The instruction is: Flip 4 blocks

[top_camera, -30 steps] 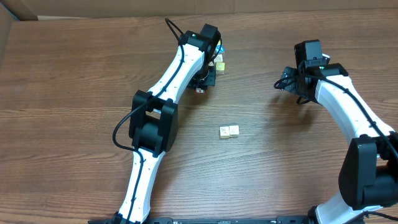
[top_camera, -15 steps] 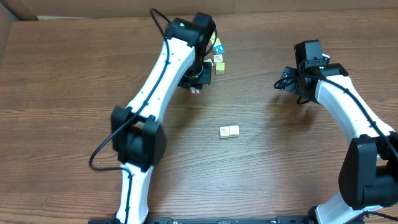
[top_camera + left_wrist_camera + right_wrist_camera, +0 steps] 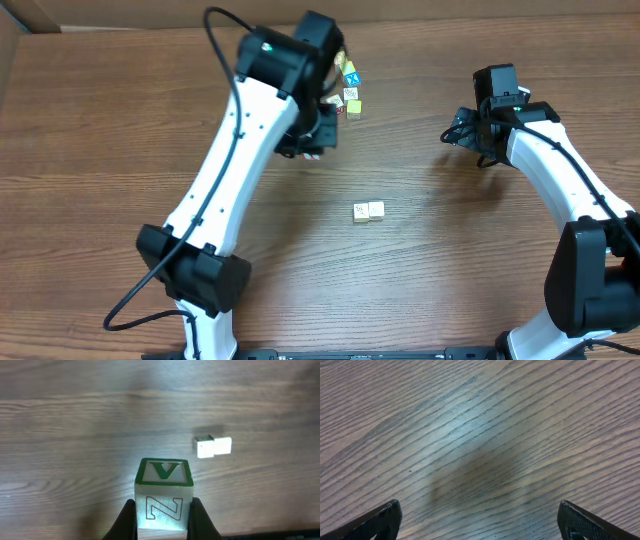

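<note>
Counter [image 3: 90, 200]: brown wood grain; everything sits on it.
My left arm [image 3: 232, 170]: white, stretching from the near edge up to the far middle.
My right arm [image 3: 560, 170]: white, bent along the right side, well apart from every block.
My right tool [image 3: 482, 522]: fingers spread wide over bare wood, nothing between them.
My left tool [image 3: 164, 519]: pinching one block by two opposite sides.
Far cluster [image 3: 352, 97]: a few small cubes close together just right of my left wrist, a yellow cube [image 3: 351, 79] farthest back and paler ones nearer.
Pair [image 3: 368, 211]: two pale blocks touching side by side mid-counter, away from both tools.
Held block [image 3: 163, 487]: pale, a green-bordered V on top and an N facing my camera.
</note>
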You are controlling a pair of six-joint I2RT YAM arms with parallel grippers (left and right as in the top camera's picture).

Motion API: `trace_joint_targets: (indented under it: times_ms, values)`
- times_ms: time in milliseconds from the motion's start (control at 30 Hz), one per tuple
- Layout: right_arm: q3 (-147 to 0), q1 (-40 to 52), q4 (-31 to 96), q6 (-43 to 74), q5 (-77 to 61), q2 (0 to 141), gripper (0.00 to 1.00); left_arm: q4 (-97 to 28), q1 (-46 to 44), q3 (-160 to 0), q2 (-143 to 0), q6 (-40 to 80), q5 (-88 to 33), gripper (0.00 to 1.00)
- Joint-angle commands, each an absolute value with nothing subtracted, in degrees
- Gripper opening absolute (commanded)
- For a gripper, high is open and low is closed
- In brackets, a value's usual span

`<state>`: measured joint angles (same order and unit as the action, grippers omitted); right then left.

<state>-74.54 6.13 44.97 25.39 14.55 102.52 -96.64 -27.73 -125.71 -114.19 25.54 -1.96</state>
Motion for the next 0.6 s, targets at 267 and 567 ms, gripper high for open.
trace_joint_targets:
  times_ms: [267,567]
  values:
    - [-75.44,6.24,44.62,25.06,15.4,102.13,1.0,-95.48,-34.59,-115.09,-113.36,35.0,2.57,0.08]
    - [-75.44,6.24,44.62,25.06,15.4,102.13,1.0,-85.49,-34.74,-102.94,-113.36,37.3,1.78,0.09]
